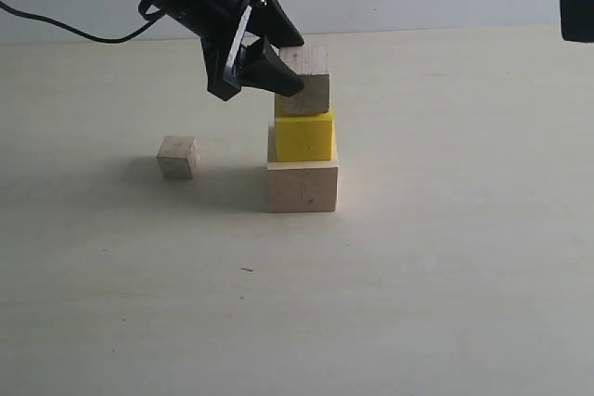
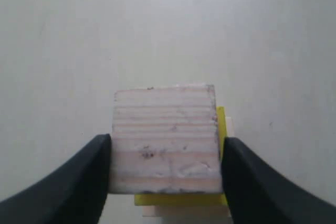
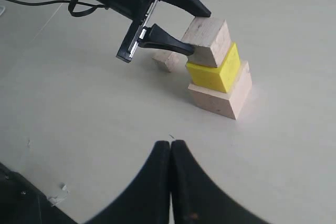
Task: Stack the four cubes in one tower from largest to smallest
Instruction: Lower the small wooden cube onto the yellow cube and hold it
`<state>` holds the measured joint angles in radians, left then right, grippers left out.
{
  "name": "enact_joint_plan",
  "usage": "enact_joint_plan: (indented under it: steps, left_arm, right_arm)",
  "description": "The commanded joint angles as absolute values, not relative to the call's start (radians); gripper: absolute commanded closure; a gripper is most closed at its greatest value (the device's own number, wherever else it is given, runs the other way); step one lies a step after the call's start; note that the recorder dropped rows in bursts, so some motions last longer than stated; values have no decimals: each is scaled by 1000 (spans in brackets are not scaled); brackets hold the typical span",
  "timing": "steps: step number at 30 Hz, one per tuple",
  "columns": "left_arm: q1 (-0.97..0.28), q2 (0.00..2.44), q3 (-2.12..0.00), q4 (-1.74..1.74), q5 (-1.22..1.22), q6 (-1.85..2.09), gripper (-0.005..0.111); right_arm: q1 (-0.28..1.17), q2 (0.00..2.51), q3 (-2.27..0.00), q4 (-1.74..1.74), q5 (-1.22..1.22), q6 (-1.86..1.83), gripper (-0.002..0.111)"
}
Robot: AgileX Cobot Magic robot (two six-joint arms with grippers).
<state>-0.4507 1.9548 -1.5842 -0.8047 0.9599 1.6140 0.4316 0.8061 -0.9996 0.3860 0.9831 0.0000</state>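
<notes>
The large pale wood cube (image 1: pixel 303 186) stands on the table with the bright yellow cube (image 1: pixel 304 134) on top of it. A small wood cube (image 1: pixel 311 81) sits on the yellow one, slightly offset, and my left gripper (image 1: pixel 290 64) is shut on its two sides. In the left wrist view both fingers press that cube (image 2: pixel 165 129), with the yellow edge (image 2: pixel 178 199) showing beneath. The smallest wood cube (image 1: pixel 176 157) lies alone on the table to the left of the tower. My right gripper (image 3: pixel 171 145) is shut and empty, well off from the stack (image 3: pixel 220 98).
A black cable (image 1: pixel 56 25) trails from the left arm at the upper left. Part of the right arm (image 1: pixel 577 8) shows at the exterior view's upper right edge. The pale tabletop (image 1: pixel 418 303) spreads all round the stack.
</notes>
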Motion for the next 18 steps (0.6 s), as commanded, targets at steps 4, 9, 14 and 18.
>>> enact_joint_plan:
  steps: [4,9,14,18]
  left_arm:
    - [-453,1950,-1592,-818,955,1618,107]
    - [-453,1950,-1592,-818,955,1618,99]
    - [-453,1950,-1592,-818,955,1615,69]
    - [-453,1950,-1592,-818,946,1615,54]
  right_arm:
    - [430,803,-994,390,973,0,108]
    - [430,803,-994,390,973,0,108]
    - [430,803,-994,390,975,0,108]
    - [430,803,-994,390,979,0,108]
